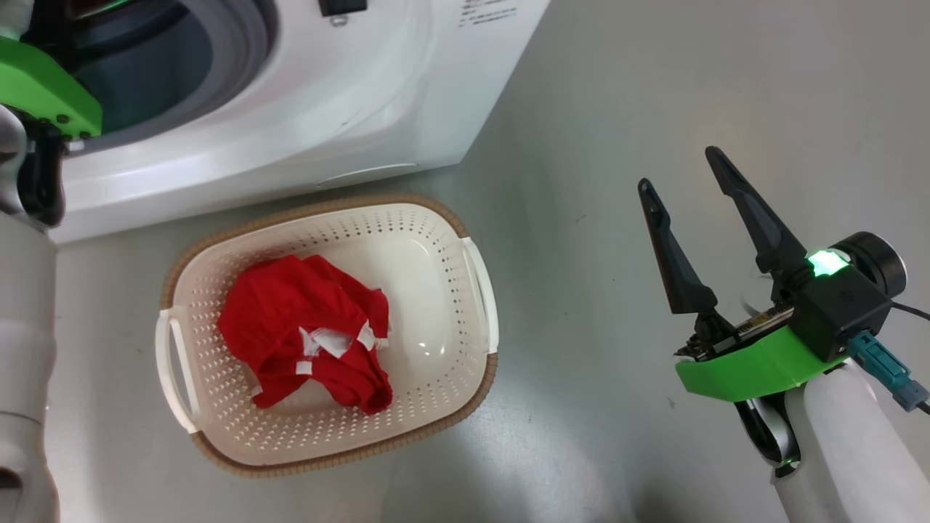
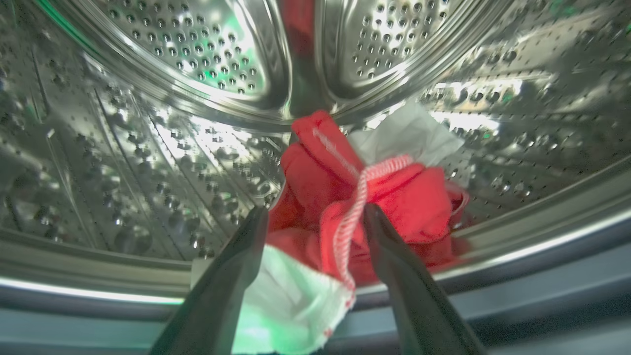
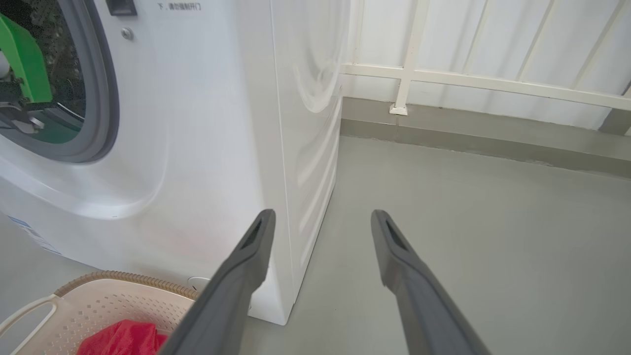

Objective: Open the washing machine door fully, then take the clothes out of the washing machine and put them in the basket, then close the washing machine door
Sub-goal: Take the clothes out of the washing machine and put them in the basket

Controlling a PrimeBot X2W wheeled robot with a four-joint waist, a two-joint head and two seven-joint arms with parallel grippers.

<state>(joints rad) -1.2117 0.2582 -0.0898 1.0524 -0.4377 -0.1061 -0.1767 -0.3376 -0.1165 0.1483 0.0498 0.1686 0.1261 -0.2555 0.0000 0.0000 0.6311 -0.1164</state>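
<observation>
The washing machine (image 1: pixel 327 94) stands at the upper left with its opening uncovered; the washing machine door is out of view. My left arm (image 1: pixel 43 87) reaches into the steel drum (image 2: pixel 148 148). There my left gripper (image 2: pixel 314 211) is open, one finger on each side of a heap of red clothes (image 2: pixel 320 177) with white trim near the drum's front lip. The basket (image 1: pixel 436 240) sits on the floor before the machine with a red garment (image 1: pixel 290 319) in it. My right gripper (image 1: pixel 677 168) hangs open and empty right of the basket, above the floor.
Grey floor (image 1: pixel 617 87) spreads to the right of the machine and basket. In the right wrist view a white railing (image 3: pixel 483 81) and a low kerb (image 3: pixel 468 133) close off the far side. The basket's corner (image 3: pixel 98 301) shows at that view's lower left.
</observation>
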